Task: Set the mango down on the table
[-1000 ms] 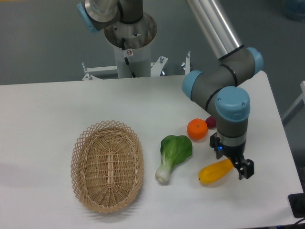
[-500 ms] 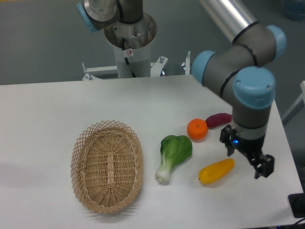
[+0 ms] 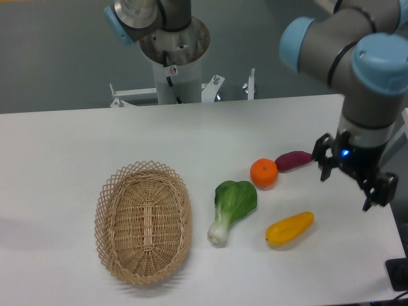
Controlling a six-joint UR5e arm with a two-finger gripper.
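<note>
The mango [image 3: 290,229], a long yellow fruit with an orange tinge, lies on the white table [image 3: 64,146] at the front right, free of any grip. My gripper [image 3: 352,182] hangs open above the table, up and to the right of the mango, with nothing between its fingers.
A round orange [image 3: 264,173] and a purple sweet potato [image 3: 293,160] lie behind the mango. A green bok choy [image 3: 231,206] rests to its left. An oval wicker basket [image 3: 144,220] stands at the front left. The table's right edge runs close to the gripper.
The gripper has left the mango, rising and moving right and back. The mango stays lying on the table where it was set down.
</note>
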